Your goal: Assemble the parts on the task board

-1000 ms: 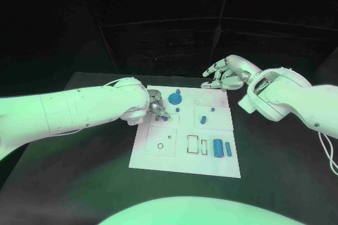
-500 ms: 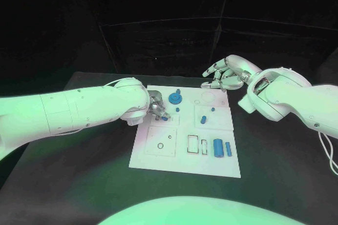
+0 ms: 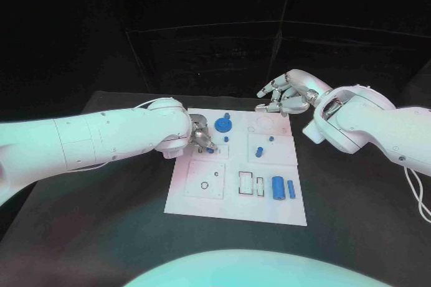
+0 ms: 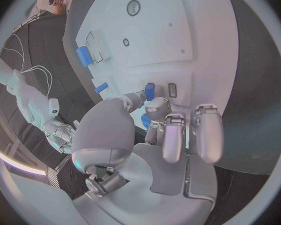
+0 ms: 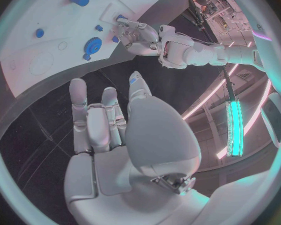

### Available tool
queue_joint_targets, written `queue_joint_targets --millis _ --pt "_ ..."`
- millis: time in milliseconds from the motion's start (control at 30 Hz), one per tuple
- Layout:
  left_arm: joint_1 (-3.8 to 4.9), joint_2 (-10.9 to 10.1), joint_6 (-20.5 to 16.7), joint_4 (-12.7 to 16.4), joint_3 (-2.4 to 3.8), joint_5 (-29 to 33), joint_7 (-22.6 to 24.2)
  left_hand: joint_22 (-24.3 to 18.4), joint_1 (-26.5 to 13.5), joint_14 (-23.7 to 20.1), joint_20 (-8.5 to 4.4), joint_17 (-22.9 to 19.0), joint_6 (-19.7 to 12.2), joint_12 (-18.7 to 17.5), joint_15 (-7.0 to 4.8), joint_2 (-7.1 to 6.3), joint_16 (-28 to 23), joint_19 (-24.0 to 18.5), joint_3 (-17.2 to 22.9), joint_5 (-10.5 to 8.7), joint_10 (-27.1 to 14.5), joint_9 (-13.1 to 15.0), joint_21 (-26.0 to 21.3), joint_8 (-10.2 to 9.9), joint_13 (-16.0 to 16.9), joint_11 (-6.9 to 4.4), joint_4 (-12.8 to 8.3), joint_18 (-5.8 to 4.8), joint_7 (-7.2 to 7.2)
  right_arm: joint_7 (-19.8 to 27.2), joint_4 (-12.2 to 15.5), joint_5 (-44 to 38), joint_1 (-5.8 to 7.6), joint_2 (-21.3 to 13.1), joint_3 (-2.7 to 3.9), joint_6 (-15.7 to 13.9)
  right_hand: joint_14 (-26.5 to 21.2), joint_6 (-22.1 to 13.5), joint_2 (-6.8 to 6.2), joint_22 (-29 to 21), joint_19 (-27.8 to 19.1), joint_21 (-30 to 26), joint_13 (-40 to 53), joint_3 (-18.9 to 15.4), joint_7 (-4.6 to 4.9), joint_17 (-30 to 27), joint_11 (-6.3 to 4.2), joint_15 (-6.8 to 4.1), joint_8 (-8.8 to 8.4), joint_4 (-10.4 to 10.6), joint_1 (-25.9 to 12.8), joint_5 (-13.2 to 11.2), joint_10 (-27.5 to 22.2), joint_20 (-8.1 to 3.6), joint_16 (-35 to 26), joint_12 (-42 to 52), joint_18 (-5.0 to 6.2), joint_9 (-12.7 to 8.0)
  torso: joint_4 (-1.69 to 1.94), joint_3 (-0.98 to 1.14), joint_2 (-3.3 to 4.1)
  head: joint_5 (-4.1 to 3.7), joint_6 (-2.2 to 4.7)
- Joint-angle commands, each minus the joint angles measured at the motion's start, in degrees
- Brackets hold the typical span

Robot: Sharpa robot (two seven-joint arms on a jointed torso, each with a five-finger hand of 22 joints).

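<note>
Nearest the robot, on the black worktop [image 3: 108, 225], lies the white task board [image 3: 235, 203]. At about four o'clock on the board a stubby blue cylinder [image 3: 278, 188] lies beside a thin blue pin [image 3: 290, 188], next to two rectangular slots. Near the centre a small blue peg [image 3: 258, 152] sits just right of the middle. At nine o'clock the left hand [image 3: 199, 137] is above the board, its fingers drawn together, pinching a small blue part [image 3: 209, 150] at a square recess. Beyond it, toward eleven o'clock, a blue gear [image 3: 223, 125] sits on the board. Farthest off, at one o'clock past the board's far edge, the right hand [image 3: 289, 93] hangs above the worktop, fingers loosely spread and holding nothing.
</note>
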Motion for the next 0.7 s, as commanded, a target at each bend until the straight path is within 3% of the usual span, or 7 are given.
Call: queue_joint_targets --millis 33,400,533,700 --pt "-0.29 0.5 2.1 -0.3 -0.23 1.0 -0.5 3.1 -1.3 5.9 -0.43 15.1 0.2 0.3 -0.44 -0.14 0.2 0.9 3.0 0.06 0.2 0.1 0.2 0.4 0.2 -0.29 -3.3 -1.21 -0.4 0.0 0.0 0.1 0.12 0.1 0.04 0.3 -0.4 -0.4 0.39 -0.1 -0.4 -0.3 -0.1 -0.2 -0.1 -0.1 -0.13 -0.05 0.16 0.2 0.1 -0.3 -0.2 0.02 -0.2 0.2 0.67 0.1 -0.03 -0.02 0.06 -0.04 -0.06" --pt "-0.27 1.1 2.4 -1.3 -0.22 1.2 -0.5 3.7 -3.3 5.9 -0.71 15.1 1.1 1.5 -0.7 0.92 0.2 1.2 0.4 0.1 0.7 0.1 0.6 0.4 1.2 -0.58 -1.7 -1.33 -0.77 0.0 -0.1 0.1 0.12 0.2 0.04 0.4 -0.5 -0.5 0.52 -0.2 -0.5 -0.5 -0.3 -0.3 -0.09 -0.3 -0.12 -0.05 0.3 0.4 0.1 0.0 -0.3 0.02 -0.3 0.2 0.69 0.0 0.03 -0.01 -0.03 -0.24 -0.24" --pt "-0.27 1.2 2.2 -1.4 -0.22 1.2 -0.5 3.8 -1.3 5.9 -0.87 15.1 0.9 1.6 -0.9 1.84 0.2 1.2 1.6 0.23 0.7 0.1 0.6 0.4 1.3 -0.82 -3.4 -1.32 -0.98 0.0 -0.1 0.1 0.12 0.2 0.04 0.5 -0.5 -0.5 0.53 -0.3 -0.5 -0.5 -0.3 -0.3 -0.09 -0.3 -0.12 -0.05 0.36 0.4 0.2 0.1 -0.3 0.03 -0.3 0.2 0.7 0.0 0.03 -0.03 -0.02 -0.29 -0.25" --pt "-0.27 1.2 1.9 -1.3 -0.22 1.2 -0.4 3.7 0.0 5.9 -0.94 15.1 0.7 1.6 -0.91 2.04 0.2 1.2 2.9 0.24 0.7 0.2 0.5 0.4 1.4 -0.79 -4.8 -1.32 -0.88 0.0 -0.1 0.1 0.12 0.3 0.04 0.5 -0.5 -0.5 0.53 -0.3 -0.5 -0.5 -0.3 -0.3 -0.09 -0.3 -0.12 -0.05 0.36 0.4 0.2 0.1 -0.3 0.03 -0.3 0.2 0.7 0.0 0.03 -0.03 0.0 -0.35 -0.22"
